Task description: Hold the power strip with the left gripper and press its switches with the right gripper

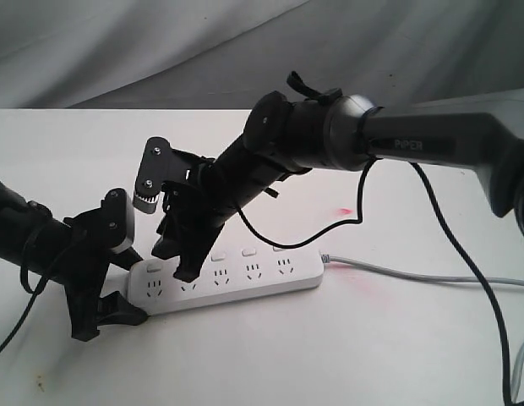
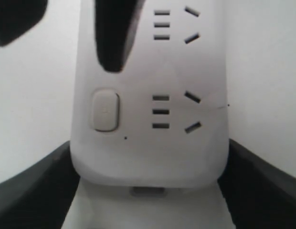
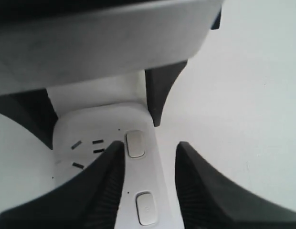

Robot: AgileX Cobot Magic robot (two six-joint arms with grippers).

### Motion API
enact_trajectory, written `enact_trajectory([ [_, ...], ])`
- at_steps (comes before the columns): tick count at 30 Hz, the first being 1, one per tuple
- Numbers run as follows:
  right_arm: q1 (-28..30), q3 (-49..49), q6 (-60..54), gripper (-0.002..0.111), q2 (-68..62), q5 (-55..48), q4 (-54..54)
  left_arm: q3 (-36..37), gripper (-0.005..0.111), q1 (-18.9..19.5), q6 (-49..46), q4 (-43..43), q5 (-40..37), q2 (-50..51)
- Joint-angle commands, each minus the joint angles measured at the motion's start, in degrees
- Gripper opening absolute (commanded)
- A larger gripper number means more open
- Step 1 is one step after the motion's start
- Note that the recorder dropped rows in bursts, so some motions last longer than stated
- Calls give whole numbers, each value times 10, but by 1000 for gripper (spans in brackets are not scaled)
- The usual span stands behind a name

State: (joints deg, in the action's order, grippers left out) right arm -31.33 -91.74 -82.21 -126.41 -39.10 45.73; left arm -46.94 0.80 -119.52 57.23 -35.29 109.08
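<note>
On the white tabletop (image 1: 76, 169) lies one power strip (image 1: 304, 275). It has five sockets (image 1: 252, 272) in one row and five switches (image 1: 248, 251), one by each socket. One of these switches is covered in the exterior view. One grey cord (image 1: 397, 272) leaves the strip. There are two grippers: the left gripper (image 2: 148, 186) and the right gripper (image 1: 175, 262).

Smooth matt white plastic power strip (image 1: 245, 289)

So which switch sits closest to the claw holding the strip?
The end switch, last in the row, beside the left gripper clamping the power strip; the others run toward the cord.
</note>
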Motion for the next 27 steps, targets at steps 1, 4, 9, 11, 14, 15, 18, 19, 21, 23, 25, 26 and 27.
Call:
enact_trajectory([
  [1,-1,-3,-5,39,1,27,12,-1,51,-1,-4,-8,21,2],
  [4,-1,-3,-5,39,1,40,30,-1,51,-1,-4,-8,21,2],
  [9,-4,-3,-30,39,-1,51,43,-1,51,-1,-4,-8,21,2],
  [11,-8,-3,-31,39,-3,74,43,-1,51,-1,-4,-8,21,2],
  [14,-13,-3,-45,39,-11,92,51,-1,51,-1,-4,-8,21,2],
  [15,-13,-3,-47,39,-14,92,53,-1,51,-1,-4,-8,21,2],
  [18,-15,-3,-50,39,-21,92,58,-1,51,-1,-4,-8,21,2],
  [19,-17,-3,-50,39,-25,92,58,-1,51,-1,-4,-8,21,2],
  [21,-19,-3,-50,39,-27,99,58,-1,51,-1,-4,-8,21,2],
  [23,-20,-3,-50,39,-32,100,58,-1,51,-1,-4,-8,21,2],
  [25,-20,-3,-50,39,-34,100,58,-1,51,-1,-4,-8,21,2],
  [26,-20,-3,-50,39,-36,100,58,-1,51,-1,-4,-8,21,2],
  [27,-20,-3,-50,39,-37,100,58,-1,51,-1,-4,-8,21,2],
])
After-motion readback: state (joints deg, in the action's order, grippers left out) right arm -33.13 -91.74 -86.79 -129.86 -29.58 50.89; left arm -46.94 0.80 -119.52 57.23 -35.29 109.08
